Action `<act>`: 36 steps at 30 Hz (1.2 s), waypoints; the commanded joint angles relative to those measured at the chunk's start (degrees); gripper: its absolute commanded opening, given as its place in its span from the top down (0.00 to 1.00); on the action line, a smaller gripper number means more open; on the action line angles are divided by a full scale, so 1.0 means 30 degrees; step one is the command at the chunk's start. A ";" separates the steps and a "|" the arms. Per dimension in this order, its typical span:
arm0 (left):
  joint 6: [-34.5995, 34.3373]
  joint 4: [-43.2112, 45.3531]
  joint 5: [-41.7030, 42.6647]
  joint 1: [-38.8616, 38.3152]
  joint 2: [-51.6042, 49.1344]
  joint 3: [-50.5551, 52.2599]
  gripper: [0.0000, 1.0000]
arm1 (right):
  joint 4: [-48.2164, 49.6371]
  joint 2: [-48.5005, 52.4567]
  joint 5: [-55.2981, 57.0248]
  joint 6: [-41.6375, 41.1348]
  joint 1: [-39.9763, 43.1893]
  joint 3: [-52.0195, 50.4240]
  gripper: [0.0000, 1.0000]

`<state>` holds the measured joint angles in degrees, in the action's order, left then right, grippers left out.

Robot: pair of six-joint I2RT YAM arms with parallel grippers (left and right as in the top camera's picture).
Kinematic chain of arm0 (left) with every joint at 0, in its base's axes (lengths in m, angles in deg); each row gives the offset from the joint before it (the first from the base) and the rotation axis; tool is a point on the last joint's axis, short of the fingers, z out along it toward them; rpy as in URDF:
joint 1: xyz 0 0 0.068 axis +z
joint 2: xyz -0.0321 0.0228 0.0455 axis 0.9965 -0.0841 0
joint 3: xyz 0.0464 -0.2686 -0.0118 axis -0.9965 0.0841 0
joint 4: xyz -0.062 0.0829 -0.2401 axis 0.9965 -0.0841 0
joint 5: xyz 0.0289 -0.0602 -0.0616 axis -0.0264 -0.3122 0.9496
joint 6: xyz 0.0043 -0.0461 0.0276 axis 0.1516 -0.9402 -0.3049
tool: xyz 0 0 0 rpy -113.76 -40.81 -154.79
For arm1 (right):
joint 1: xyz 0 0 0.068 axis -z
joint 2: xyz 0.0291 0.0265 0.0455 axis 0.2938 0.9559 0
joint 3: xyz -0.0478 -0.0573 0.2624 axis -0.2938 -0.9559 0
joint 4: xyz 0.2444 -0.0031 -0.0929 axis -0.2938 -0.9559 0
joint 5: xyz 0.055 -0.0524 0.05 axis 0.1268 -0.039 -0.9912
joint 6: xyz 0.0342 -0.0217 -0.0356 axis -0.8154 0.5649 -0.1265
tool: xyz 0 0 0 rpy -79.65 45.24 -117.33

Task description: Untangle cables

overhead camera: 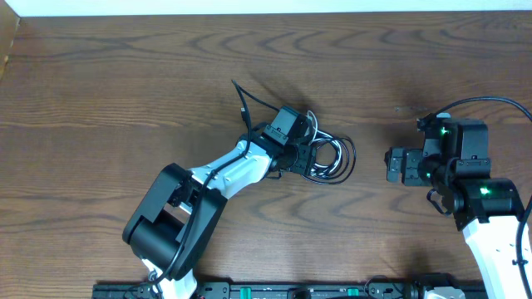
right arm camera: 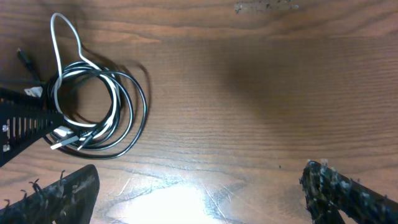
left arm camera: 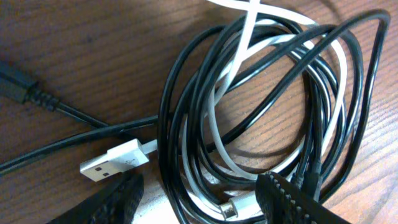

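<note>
A thin black cable (overhead camera: 350, 158) and a shorter white cable (overhead camera: 321, 173) lie coiled together on the wooden table (overhead camera: 125, 75), right of centre. My left gripper (overhead camera: 312, 161) is low over the coil's left side. In the left wrist view the black loops (left arm camera: 37, 96) wind around the white cable, whose flat USB plug (left arm camera: 115, 163) lies at the left. My left gripper (left arm camera: 199, 210) is open, and several strands of both cables pass between its fingers. My right gripper (overhead camera: 389, 166) is open and empty, to the right of the coil. The coil (right arm camera: 143, 109) shows at the upper left of the right wrist view, apart from my right gripper (right arm camera: 202, 199).
One black plug end (overhead camera: 235, 84) trails out to the upper left of the coil, past the left arm. A thick black robot cord (overhead camera: 490, 101) arcs above the right arm. The table's back edge (overhead camera: 266, 12) runs along the top.
</note>
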<state>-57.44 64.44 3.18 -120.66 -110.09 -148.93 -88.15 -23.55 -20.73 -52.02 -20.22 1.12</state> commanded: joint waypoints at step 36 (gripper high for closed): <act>-0.1719 -0.2980 0.0772 -0.0954 0.2798 -0.0291 0.92 | 0.3446 0.9894 -0.6914 0.1763 -0.2280 0.0357 0.24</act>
<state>-62.68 55.69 4.60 -123.48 -102.22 -149.24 -79.30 2.75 -41.01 -48.29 -24.48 1.34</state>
